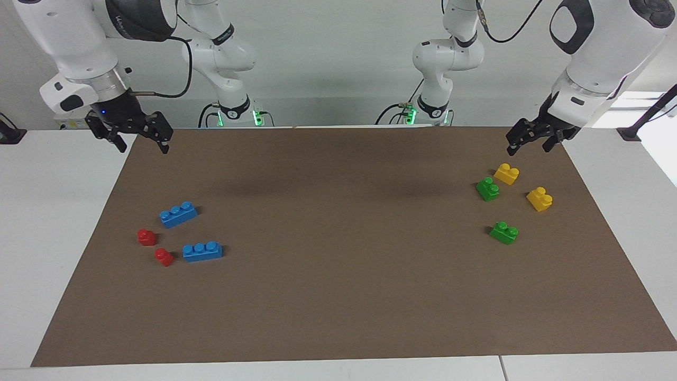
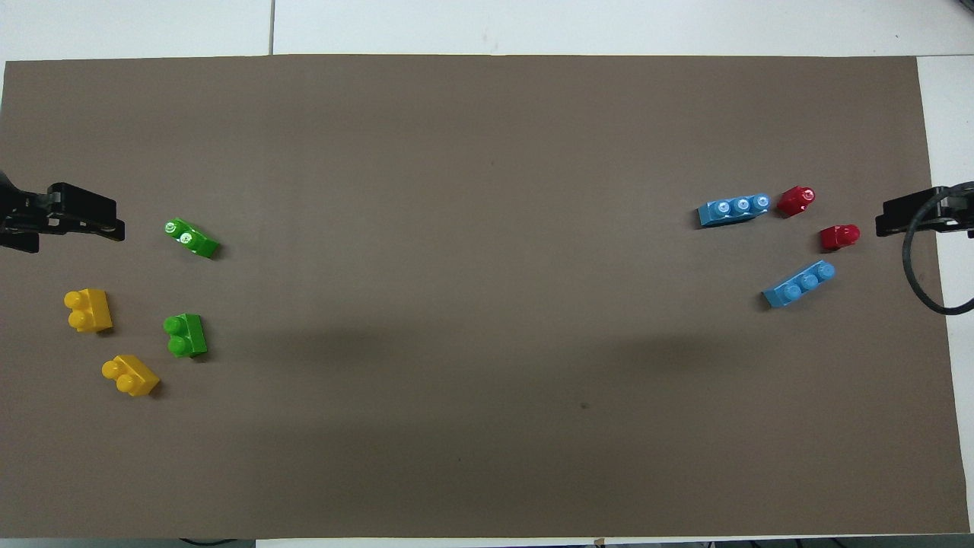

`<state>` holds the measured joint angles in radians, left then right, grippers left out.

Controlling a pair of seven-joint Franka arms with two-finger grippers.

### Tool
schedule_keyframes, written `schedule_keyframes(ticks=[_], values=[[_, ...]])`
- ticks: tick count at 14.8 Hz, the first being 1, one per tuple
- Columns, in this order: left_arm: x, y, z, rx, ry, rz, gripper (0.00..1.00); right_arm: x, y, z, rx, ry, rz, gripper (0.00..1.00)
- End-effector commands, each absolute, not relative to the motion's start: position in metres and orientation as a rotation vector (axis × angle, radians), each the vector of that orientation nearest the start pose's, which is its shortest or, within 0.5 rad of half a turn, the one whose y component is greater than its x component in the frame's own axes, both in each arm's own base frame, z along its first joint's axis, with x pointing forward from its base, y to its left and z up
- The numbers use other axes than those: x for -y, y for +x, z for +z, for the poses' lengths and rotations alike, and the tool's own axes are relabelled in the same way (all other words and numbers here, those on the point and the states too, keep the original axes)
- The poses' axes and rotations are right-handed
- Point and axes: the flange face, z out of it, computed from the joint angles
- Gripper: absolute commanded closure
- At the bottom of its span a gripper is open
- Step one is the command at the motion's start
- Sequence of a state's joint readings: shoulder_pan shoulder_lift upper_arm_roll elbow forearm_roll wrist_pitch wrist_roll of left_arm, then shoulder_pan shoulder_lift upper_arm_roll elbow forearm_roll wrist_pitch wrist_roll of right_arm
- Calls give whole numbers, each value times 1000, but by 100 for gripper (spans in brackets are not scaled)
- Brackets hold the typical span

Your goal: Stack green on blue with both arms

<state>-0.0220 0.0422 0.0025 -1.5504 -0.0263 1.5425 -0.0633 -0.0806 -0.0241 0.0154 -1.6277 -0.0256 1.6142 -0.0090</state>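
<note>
Two green bricks lie at the left arm's end of the mat: one (image 1: 487,189) (image 2: 185,335) nearer to the robots, one (image 1: 504,233) (image 2: 192,238) farther out. Two long blue bricks lie apart at the right arm's end: one (image 1: 178,214) (image 2: 799,284) nearer, the second (image 1: 202,251) (image 2: 733,210) farther. My left gripper (image 1: 529,147) (image 2: 84,217) hangs open and empty by the middle of the mat's left edge, above the green and yellow group. My right gripper (image 1: 142,145) (image 2: 905,217) hangs open and empty by the middle of the mat's right edge, well above the blue bricks.
Two yellow two-stud bricks (image 1: 506,173) (image 1: 539,199) sit beside the green ones. Two small red bricks (image 1: 146,236) (image 1: 164,257) lie next to the blue ones. All rest on a brown mat (image 1: 338,275) on the white table.
</note>
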Motion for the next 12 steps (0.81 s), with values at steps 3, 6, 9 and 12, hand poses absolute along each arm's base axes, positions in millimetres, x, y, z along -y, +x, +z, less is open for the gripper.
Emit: schedule_keyframes(ticks=[3, 6, 9, 12], values=[[15, 556, 612, 74, -3178, 37, 0, 42, 538, 612, -54, -3171, 5, 0], [14, 556, 610, 79, -3178, 42, 0, 40, 537, 613, -52, -3170, 0, 0], [11, 555, 607, 92, -3177, 46, 0, 44, 538, 613, -76, -3170, -15, 0], [9, 556, 604, 208, -3173, 0, 0, 48, 538, 613, -88, -3171, -19, 0]])
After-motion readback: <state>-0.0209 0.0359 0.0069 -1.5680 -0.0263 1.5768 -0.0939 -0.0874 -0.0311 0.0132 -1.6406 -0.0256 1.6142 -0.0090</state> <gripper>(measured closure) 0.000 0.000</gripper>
